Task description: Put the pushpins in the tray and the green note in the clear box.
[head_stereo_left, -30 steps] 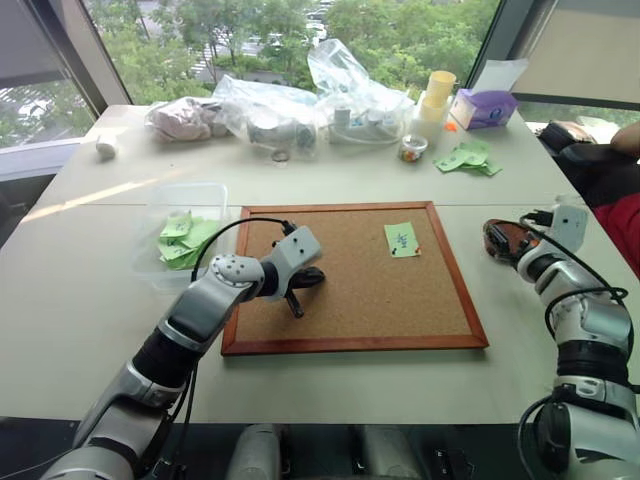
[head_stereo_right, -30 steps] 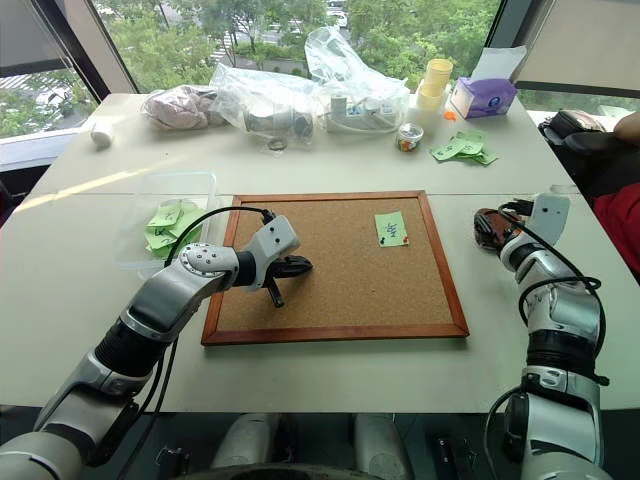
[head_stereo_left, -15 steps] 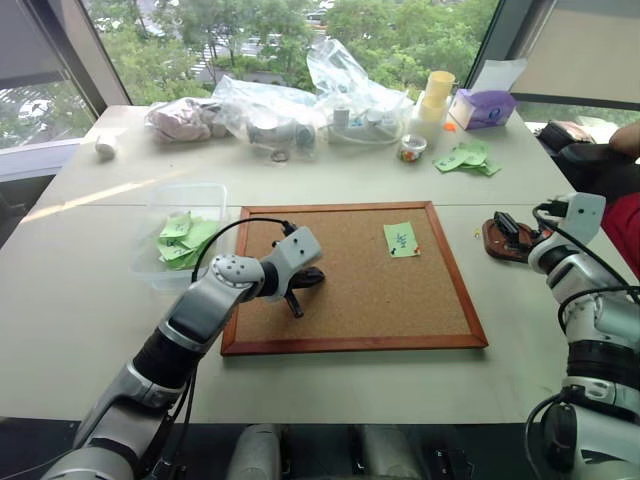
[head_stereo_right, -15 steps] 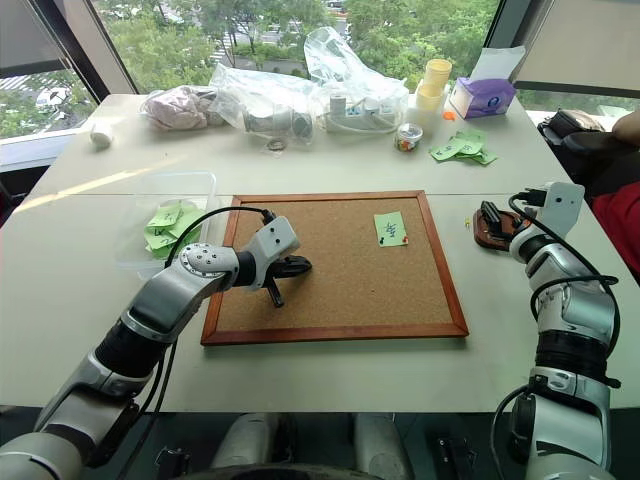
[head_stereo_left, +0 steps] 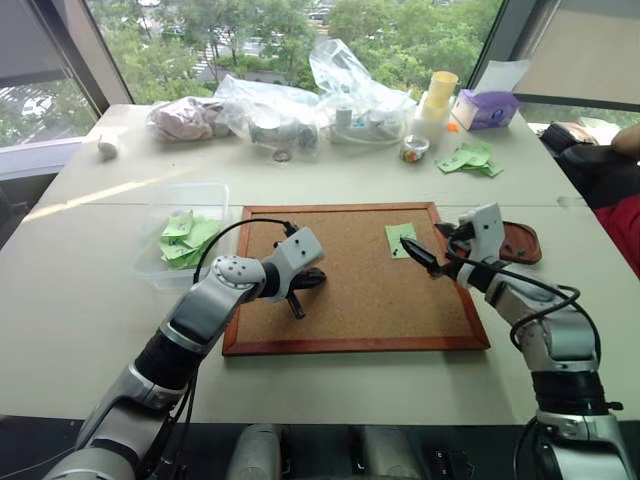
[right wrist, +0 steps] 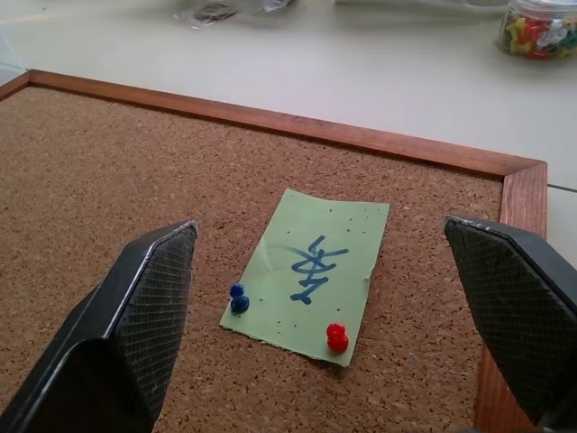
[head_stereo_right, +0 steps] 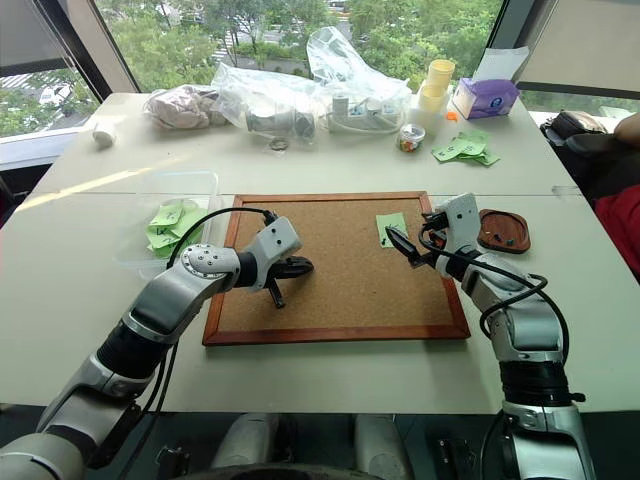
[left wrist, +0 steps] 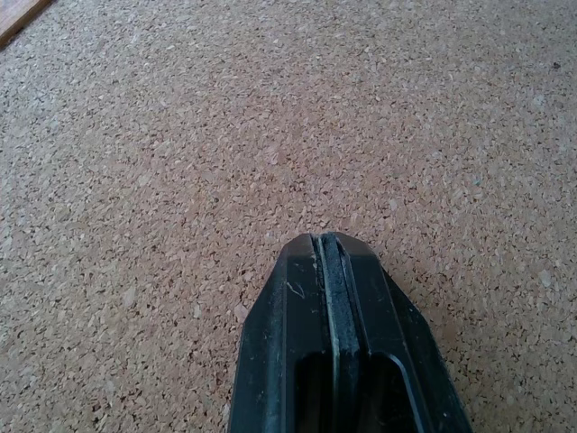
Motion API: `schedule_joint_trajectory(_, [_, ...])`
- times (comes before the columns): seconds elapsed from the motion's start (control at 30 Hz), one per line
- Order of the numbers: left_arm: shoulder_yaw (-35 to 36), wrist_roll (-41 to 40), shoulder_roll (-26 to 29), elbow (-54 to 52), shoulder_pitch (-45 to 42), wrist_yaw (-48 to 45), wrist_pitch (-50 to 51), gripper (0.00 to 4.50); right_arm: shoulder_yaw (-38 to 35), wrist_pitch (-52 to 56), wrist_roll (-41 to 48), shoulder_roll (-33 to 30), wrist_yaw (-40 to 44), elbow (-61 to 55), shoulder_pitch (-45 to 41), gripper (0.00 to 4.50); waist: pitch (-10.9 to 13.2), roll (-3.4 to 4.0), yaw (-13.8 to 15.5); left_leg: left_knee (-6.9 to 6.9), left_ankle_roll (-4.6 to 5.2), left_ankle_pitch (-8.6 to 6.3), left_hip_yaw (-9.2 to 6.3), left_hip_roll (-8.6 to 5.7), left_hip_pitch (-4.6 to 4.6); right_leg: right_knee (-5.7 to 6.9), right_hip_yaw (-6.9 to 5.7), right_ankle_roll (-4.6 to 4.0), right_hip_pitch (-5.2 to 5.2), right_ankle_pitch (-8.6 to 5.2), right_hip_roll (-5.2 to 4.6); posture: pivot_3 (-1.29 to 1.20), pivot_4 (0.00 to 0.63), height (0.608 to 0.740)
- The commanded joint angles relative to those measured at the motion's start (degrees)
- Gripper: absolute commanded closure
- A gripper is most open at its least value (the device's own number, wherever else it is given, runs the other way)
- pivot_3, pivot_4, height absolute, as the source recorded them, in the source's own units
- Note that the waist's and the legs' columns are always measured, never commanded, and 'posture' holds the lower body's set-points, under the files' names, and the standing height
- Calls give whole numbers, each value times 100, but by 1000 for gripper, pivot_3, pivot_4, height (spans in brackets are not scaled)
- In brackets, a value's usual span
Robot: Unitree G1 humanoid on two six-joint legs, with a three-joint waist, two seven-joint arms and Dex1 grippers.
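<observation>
Green note (right wrist: pixel 311 275) flat, long axis board-depthwise | right claw (right wrist: pixel 329 316) wide, empty | left claw (left wrist: pixel 330 262) closed, seemingly empty

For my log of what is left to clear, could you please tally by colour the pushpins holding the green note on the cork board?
Blue pushpins in the light-green scribbled paper note: 1
Red pushpins in it: 1
Total: 2

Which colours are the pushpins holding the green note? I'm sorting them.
One blue, one red; clearest in the right wrist view.
</observation>
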Motion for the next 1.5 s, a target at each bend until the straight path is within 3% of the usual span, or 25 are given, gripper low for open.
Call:
schedule_joint_trajectory(0.03, [-89,16,12,-108,123,-15,56,4500,-96,-115,-7,18,44,-13,90,13,0,0,-5,0,0,0,0,0,0,0,0,0,0,0,0,0,150,738])
schedule_joint_trajectory(0.17, [-91,19,3,-110,123,-6,61,4500,-88,-139,-46,46,53,117,131,13,0,0,-11,0,0,0,0,1,1,0,0,0,0,0,1,0,150,738])
schedule_joint_trajectory(0.27, [-98,22,-13,-67,110,-6,38,4500,-85,-175,-58,112,56,332,103,817,0,0,-9,0,0,0,1,1,1,0,0,0,0,0,1,0,150,738])
schedule_joint_trajectory(0.5, [-126,36,-21,-33,97,-14,17,4500,-112,-269,-75,191,76,549,-29,4320,0,0,-11,0,0,0,1,0,1,1,0,0,0,0,1,0,150,738])
schedule_joint_trajectory(0.53, [-125,36,-23,-33,96,-13,21,4500,-127,-282,-66,205,84,555,-35,4422,0,0,-9,0,0,0,1,0,1,1,0,0,0,0,1,0,150,738])
schedule_joint_trajectory(1.0, [-137,38,-7,-13,94,-37,27,4500,-178,-420,-173,251,11,505,26,4422,0,0,-18,0,-1,0,1,1,2,1,0,0,0,0,1,0,150,738])
schedule_joint_trajectory(1.1, [-140,45,-9,1,82,-39,12,4500,-140,-461,-250,230,28,578,33,3542,0,0,-13,0,-1,0,2,1,2,1,0,0,0,0,1,0,150,738])
schedule_joint_trajectory(1.23, [-137,46,-7,-13,85,-37,17,4500,-146,-548,-286,243,35,524,52,1654,0,0,-11,0,0,0,1,0,2,1,0,0,0,0,1,0,150,738])
schedule_joint_trajectory(1.5, [-141,51,-5,-7,85,-41,10,4500,-131,-822,-311,222,153,426,104,1654,0,0,-11,0,-1,0,1,0,2,1,0,0,0,0,1,0,150,738])
